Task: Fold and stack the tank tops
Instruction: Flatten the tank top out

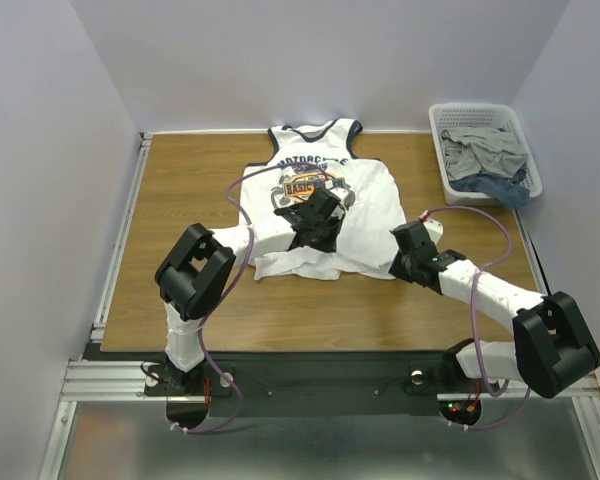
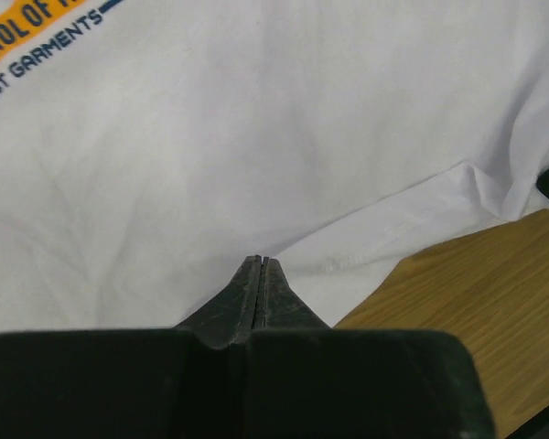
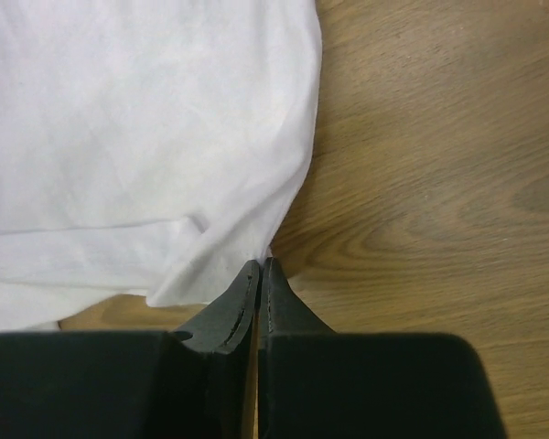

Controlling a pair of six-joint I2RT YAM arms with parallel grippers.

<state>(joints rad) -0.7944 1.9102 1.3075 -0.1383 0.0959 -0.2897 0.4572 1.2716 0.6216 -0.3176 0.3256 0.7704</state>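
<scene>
From above, a basket [image 1: 436, 135] far right holds grey and blue clothes [image 1: 485, 155]. The tank top [image 1: 365, 205] lies flat on the wooden tabletop [image 1: 180, 200], between white walls [image 1: 310, 60]. Left wrist: left fingers [image 2: 247, 297] pressed together over its cloth. Right wrist: right fingers [image 3: 284, 306] together, maybe pinching its edge.

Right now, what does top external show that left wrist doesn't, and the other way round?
Only top external: the tank top in full outline with navy neck trim, the white basket of clothes at the far right, the left arm and right arm. Only left wrist: the left jaws pressed together over the cloth, the hem stitching, the "GARMENTS" lettering. Both: the white tank top on the wooden table.
</scene>
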